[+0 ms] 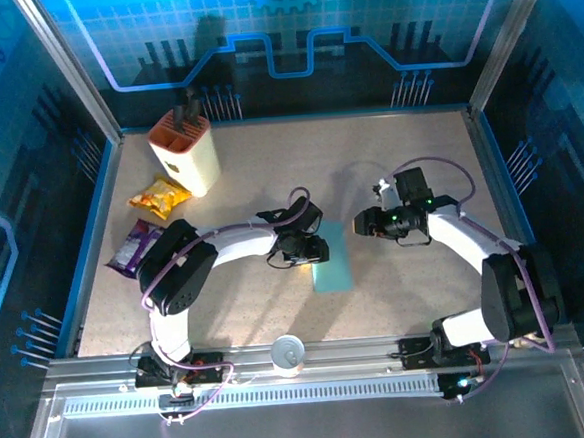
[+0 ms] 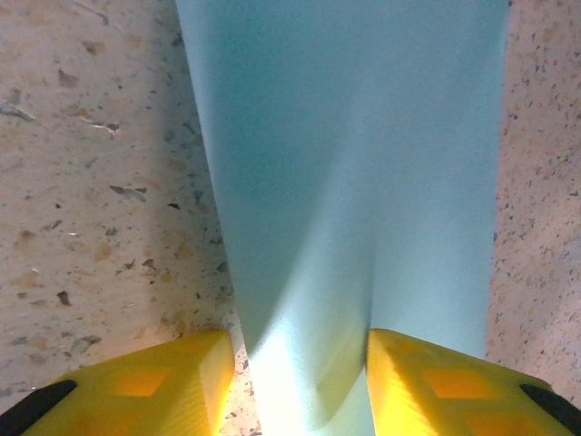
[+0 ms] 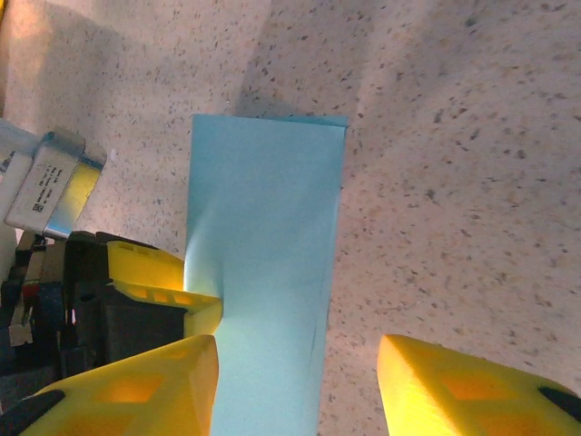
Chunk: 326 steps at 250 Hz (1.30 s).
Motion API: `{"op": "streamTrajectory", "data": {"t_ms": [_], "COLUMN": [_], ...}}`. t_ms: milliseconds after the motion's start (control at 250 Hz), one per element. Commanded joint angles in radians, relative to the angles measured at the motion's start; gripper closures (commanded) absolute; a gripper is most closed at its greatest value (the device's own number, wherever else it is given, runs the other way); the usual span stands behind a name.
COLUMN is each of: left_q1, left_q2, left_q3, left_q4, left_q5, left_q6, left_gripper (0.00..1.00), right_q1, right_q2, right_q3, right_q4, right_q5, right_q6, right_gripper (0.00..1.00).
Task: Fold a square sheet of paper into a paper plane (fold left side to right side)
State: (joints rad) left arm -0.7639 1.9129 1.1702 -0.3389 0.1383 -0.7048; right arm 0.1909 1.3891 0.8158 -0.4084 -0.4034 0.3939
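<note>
The light-blue sheet of paper lies near the middle of my table as a narrow folded strip, its long sides running from the far edge toward the near edge. My left gripper sits at the strip's left side, jaws partly apart with a raised ripple of paper between them, not pinched. My right gripper hovers on the side toward the table's right edge, jaws apart, holding nothing.

Glowing blue behind, glaring white along the near rail, throwing soft shadows across the desk, blurring close yellow fingers.
</note>
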Motion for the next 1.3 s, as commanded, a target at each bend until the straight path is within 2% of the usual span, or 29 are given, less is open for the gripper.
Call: {"op": "streamTrajectory", "data": {"t_ms": [0, 448, 1299], "left_q1": [-0.021, -0.024, -0.051], "left_q2": [0.082, 0.142, 0.204], "left_q3": [0.0, 0.007, 0.07], "left_q4": [-0.035, -0.034, -0.097], "left_q5": [-0.024, -0.004, -0.023], "left_q6": [-0.007, -0.093, -0.073], "left_gripper": [0.53, 0.52, 0.49], "right_q1": [-0.019, -0.025, -0.027], "right_q2": [-0.032, -0.048, -0.055], "right_q3": [-0.025, -0.035, -0.05], "right_q4": [-0.056, -0.059, -0.053], "right_q5": [0.025, 0.028, 0.032], "right_q6": [-0.014, -0.015, -0.017], "right_gripper": [0.49, 0.49, 0.49]}}
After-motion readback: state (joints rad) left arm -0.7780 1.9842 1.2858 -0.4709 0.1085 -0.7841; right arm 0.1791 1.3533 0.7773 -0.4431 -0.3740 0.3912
